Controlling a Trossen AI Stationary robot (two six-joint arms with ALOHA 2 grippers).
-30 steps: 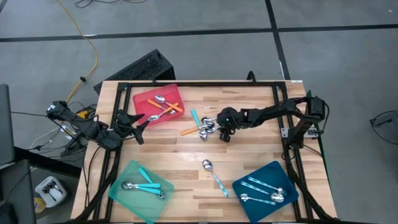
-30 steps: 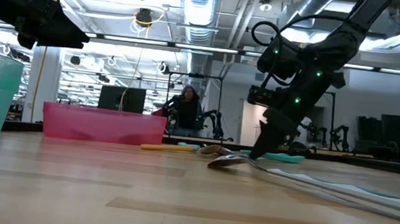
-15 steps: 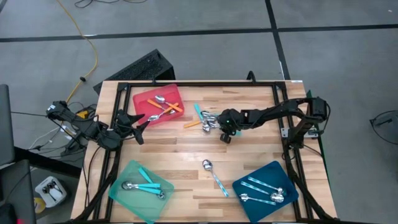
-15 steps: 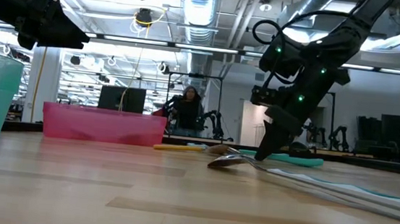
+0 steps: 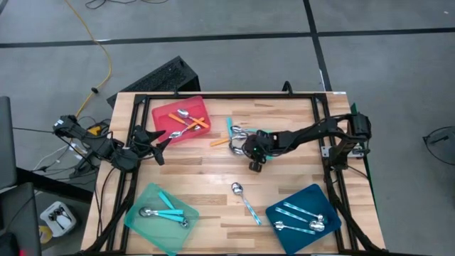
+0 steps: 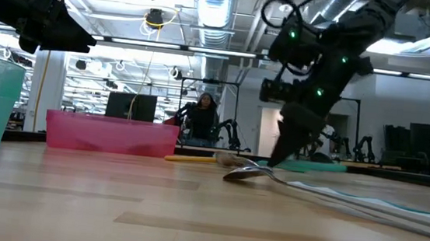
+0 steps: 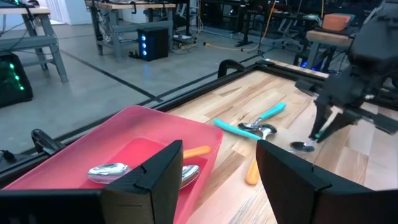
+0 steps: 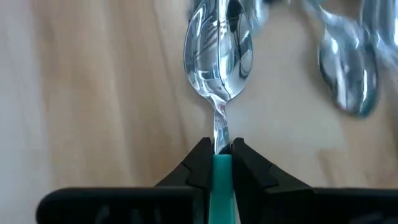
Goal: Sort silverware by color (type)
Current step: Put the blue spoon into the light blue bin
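My right gripper (image 5: 249, 147) is low over the middle of the table, at a small pile of spoons (image 5: 238, 136), and is shut on a turquoise-handled spoon (image 8: 219, 56). Another turquoise-handled spoon (image 5: 229, 126) and an orange-handled one (image 5: 220, 141) lie flat beside the pile. A pale-blue-handled spoon (image 5: 243, 197) lies alone nearer the front. My left gripper (image 7: 214, 180) hangs open above the red tray's (image 5: 181, 119) near left corner, holding nothing. My right gripper pinches the spoon's turquoise handle (image 8: 222, 163) between its two fingertips, right where it joins the metal neck. The fingers (image 6: 278, 159) slant down from the table's right side and lie along the spoon. The bowl (image 7: 303, 147) sits at table height; I cannot tell whether it is lifted clear.
The red tray at the far left holds three orange-handled spoons. A mint-green tray (image 5: 160, 213) at the near left holds turquoise ones, and a dark-blue tray (image 5: 306, 213) at the near right holds pale-blue ones. A person (image 6: 200, 115) stands in the room beyond the table.
My right gripper has moved a little toward the table's left and near edges, into the pile. The loose turquoise-handled and orange-handled spoons beside it have slid a short way toward the far edge.
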